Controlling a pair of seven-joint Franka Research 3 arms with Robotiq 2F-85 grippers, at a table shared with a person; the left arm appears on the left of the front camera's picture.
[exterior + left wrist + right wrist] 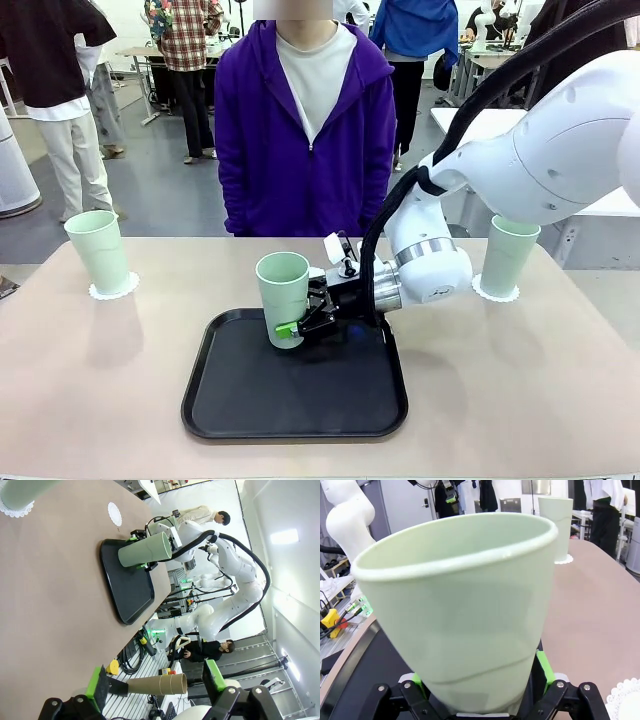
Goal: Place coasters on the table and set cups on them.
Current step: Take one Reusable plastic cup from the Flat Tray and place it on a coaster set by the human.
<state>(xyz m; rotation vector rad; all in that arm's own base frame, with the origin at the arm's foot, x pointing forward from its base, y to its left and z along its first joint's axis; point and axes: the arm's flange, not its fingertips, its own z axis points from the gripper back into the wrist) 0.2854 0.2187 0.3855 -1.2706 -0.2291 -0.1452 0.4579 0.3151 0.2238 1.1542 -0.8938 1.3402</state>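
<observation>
My right tool (297,332) stood with its jaws wide around the base of the middle cup (282,296), green pads at either side; whether they pressed it, I could not tell. That cup stood on the black tray (300,400) at mid-table (90,380). Two other cups (100,250) (508,255) stood on coasters (113,290) (496,293) at the far corners. A third coaster (115,513) lay bare. My left tool (157,692) was open, holding nothing.
</observation>
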